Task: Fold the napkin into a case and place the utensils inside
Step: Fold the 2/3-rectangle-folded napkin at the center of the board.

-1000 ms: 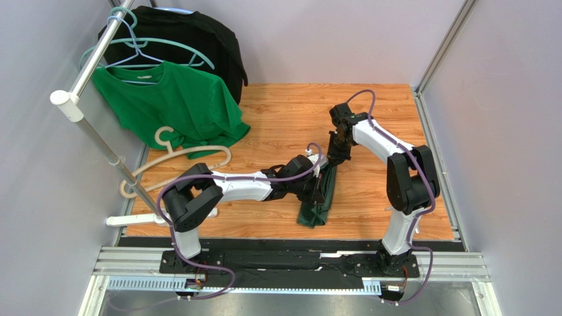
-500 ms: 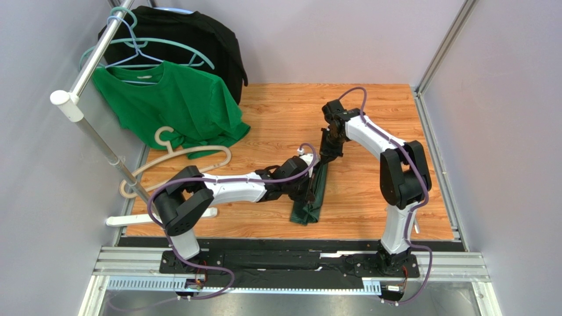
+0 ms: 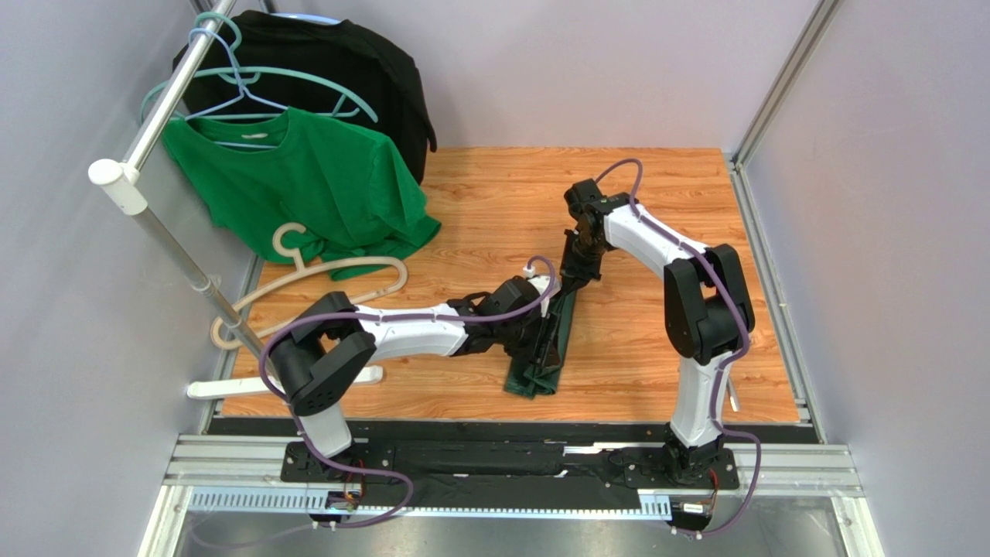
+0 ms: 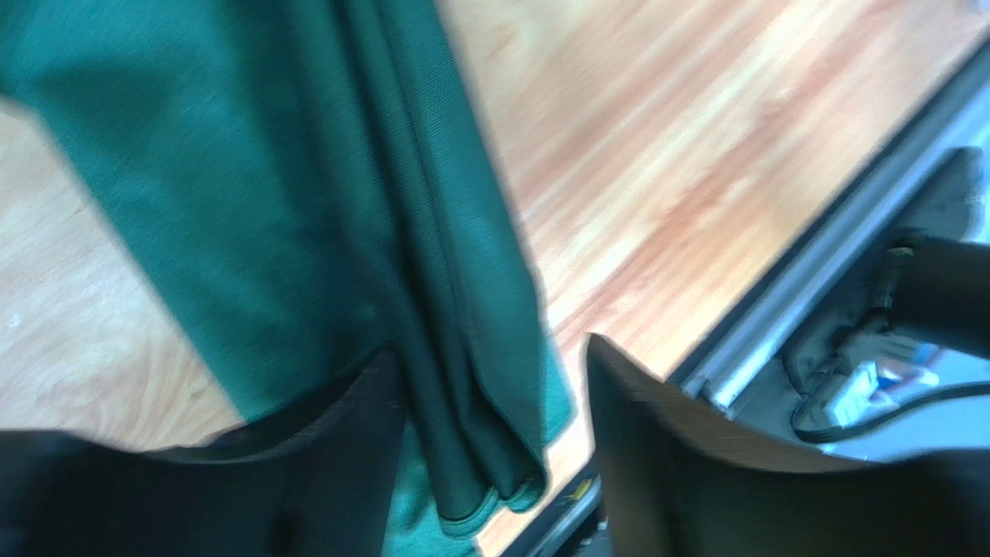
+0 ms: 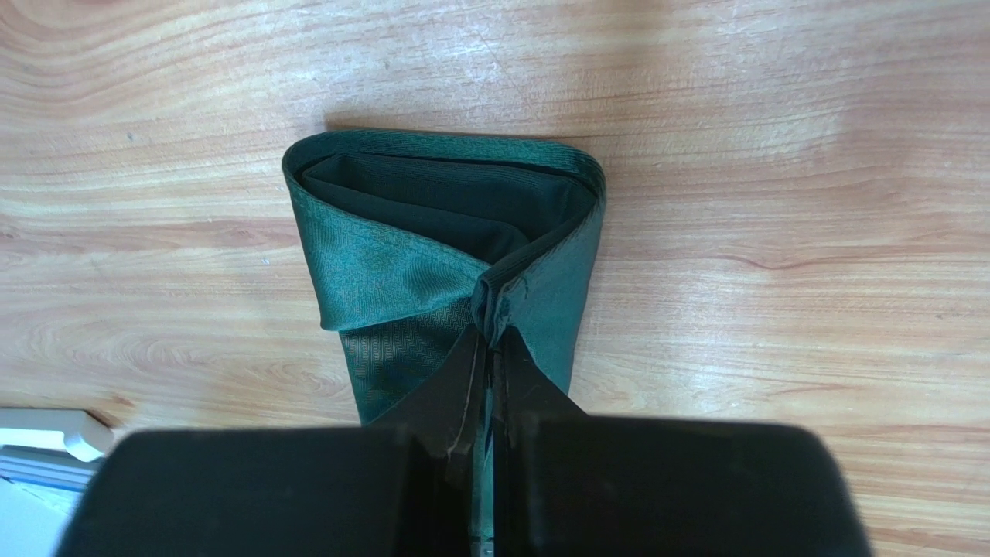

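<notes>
The napkin [image 3: 544,348], a thin strip, is laid on the surface [image 3: 651,186] right of the green T-shirt [image 3: 302,186]. One end is pinched by the right gripper [image 5: 488,337]. The left gripper [image 4: 490,354] is spread around the strip (not squeezing). The folds could be pulled open by more dragging. The strip has been slid nearer the T-shirt.

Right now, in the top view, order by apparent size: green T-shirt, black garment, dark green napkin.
1-2. green T-shirt and black garment: about alike, the garment partly hidden, so no ranking between them.
3. napkin: clearly smallest.
</notes>
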Controlling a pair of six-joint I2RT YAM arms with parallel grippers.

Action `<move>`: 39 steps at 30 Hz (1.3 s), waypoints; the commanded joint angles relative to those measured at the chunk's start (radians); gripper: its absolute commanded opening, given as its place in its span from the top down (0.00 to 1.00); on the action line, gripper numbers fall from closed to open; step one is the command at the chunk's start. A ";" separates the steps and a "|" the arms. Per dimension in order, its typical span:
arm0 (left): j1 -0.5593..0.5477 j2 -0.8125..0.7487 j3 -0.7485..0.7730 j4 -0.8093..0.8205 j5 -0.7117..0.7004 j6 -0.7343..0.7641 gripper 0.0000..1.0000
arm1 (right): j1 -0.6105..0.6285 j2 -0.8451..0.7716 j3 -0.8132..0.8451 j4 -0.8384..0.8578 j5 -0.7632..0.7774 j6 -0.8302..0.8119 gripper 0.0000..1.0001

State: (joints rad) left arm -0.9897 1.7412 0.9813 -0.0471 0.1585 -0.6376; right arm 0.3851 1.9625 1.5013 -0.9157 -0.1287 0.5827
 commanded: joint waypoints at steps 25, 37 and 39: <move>0.258 0.193 0.246 -0.174 0.040 0.059 0.63 | 0.023 0.019 0.094 -0.026 0.028 0.057 1.00; 0.237 0.230 0.230 -0.077 0.093 0.013 0.94 | 0.040 0.027 0.100 -0.031 0.020 0.098 1.00; 0.234 0.233 0.238 -0.071 0.095 0.004 0.95 | 0.044 0.027 0.102 -0.026 0.020 0.106 1.00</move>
State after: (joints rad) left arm -0.7395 1.9568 1.2045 -0.1577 0.2302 -0.6090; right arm 0.4175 1.9778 1.5627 -0.9428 -0.1062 0.6559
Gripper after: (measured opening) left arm 0.065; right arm 0.014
